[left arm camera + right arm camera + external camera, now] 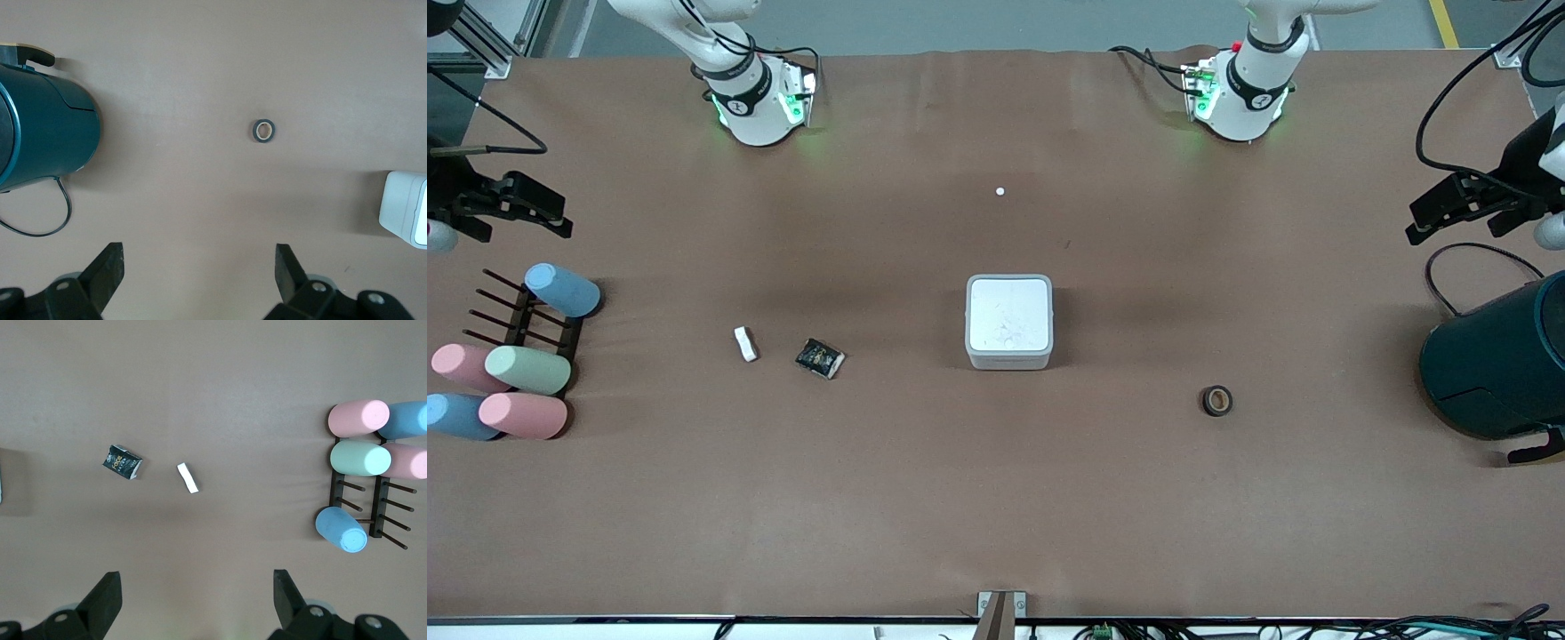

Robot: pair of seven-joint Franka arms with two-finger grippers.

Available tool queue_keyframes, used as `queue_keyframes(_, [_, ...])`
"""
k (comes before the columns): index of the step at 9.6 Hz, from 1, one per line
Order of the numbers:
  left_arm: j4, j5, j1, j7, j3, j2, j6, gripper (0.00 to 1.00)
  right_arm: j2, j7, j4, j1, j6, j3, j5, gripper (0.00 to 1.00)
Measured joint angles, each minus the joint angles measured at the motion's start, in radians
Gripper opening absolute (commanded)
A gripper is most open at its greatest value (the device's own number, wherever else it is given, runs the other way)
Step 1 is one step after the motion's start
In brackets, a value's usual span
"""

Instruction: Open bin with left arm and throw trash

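The tape roll (1216, 401) lies apart; we bring the spread left gripper (199, 280) (right gripper (197, 600) also spread) squarely onto the bin (1009, 322) lid's edge.

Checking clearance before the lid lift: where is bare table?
Bare: the strip nearer the front camera than the bin, and between the bin and the tape roll. Crowded: the pastel cylinders and the teal container at the table's ends.

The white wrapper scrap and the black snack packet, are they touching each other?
Apart. The front view shows bare brown table between the white wrapper scrap and the black snack packet; the right wrist view shows the same gap.
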Motion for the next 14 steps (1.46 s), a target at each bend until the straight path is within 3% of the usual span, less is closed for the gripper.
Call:
queue_keyframes(3, [0.003, 0.001, -0.006, 0.0, -0.007, 0.003, -0.002, 0.98, 0.003, 0.0, -0.002, 0.001, 0.0, 0.001, 0.002, 1.0])
queue_keyframes(4, [0.002, 0.0, -0.012, 0.006, -0.032, 0.009, -0.017, 0.61, 0.017, 0.0, -0.008, 0.008, -0.001, 0.003, 0.009, 1.0])
queue_keyframes(5, [-0.002, -0.002, -0.032, 0.007, -0.075, 0.022, -0.039, 0.3, 0.047, 0.0, -0.02, 0.028, 0.005, 0.006, 0.019, 1.0])
queue_keyframes(6, [-0.007, -0.015, -0.07, 0.001, -0.129, 0.05, -0.046, 0.12, 0.089, 0.024, -0.047, 0.058, 0.04, 0.008, 0.041, 1.0])
queue_keyframes(7, [-0.012, -0.052, -0.12, -0.024, -0.173, 0.098, -0.015, 0.0, 0.136, 0.088, -0.087, 0.095, 0.112, 0.01, 0.065, 1.0])
queue_keyframes(9, [-0.02, -0.096, -0.241, -0.098, -0.206, 0.249, 0.172, 0.0, 0.223, 0.232, -0.214, 0.166, 0.33, 0.013, 0.088, 1.0])
queue_keyframes(11, [-0.02, -0.093, -0.36, -0.222, -0.208, 0.419, 0.391, 0.0, 0.305, 0.285, -0.371, 0.189, 0.603, 0.013, 0.173, 1.0])
queue_keyframes(14, [-0.013, -0.08, -0.431, -0.307, -0.208, 0.58, 0.628, 0.0, 0.395, 0.409, -0.466, 0.223, 0.796, 0.012, 0.278, 1.0])
